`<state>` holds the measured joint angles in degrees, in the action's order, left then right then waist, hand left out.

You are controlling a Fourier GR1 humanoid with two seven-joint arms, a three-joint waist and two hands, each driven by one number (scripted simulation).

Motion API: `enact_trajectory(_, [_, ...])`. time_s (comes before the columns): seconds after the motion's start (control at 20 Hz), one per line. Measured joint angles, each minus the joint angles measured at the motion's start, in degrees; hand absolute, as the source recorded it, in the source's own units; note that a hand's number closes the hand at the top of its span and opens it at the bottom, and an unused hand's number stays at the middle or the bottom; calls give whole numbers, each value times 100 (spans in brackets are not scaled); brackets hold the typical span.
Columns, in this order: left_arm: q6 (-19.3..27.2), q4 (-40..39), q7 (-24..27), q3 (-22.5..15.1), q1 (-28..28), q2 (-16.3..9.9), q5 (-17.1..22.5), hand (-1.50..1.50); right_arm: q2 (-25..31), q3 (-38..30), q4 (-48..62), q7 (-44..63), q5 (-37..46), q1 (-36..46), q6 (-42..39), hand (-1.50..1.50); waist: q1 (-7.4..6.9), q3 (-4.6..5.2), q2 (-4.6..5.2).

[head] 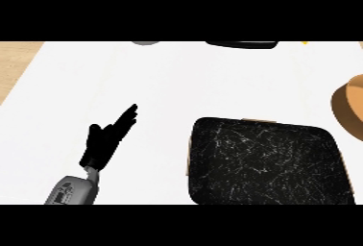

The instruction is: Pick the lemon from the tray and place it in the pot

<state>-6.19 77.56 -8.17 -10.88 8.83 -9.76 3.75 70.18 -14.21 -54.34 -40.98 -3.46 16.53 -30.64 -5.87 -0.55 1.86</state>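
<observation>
One hand (106, 139) shows, the left, resting left of the tray (269, 161) with fingers straight and holding nothing; the right hand is out of view. No lemon can be seen on the tray or near it. A brown rim, perhaps the pot (349, 110), sits right of the tray. Lemons are likely light, firm, and apt to roll; grasp across the middle.

Bright, even light washes the white counter top (177, 81) almost featureless, with barely any cast shadows; the black, white-veined rectangular tray (269, 163) shows no glare, and the black left hand (106, 141) reads as a flat silhouette
</observation>
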Motion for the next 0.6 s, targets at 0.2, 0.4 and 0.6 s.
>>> enact_trajectory(0.2, [-41, -83, 58, -2, 20, 17, 0, 0, 75, 493, 60, -313, 446, 254, 303, 150, -30, 12, 1])
enact_trajectory(0.4, [-36, -123, 8, -9, 84, 49, -17, 0, 12, 1035, 127, -646, 1033, 553, 764, 150, -33, 19, -7])
enact_trajectory(0.6, [-66, -149, 23, 15, 95, 38, -12, 0, -233, 1574, 248, -974, 1940, 868, 1631, 150, -14, 26, -18])
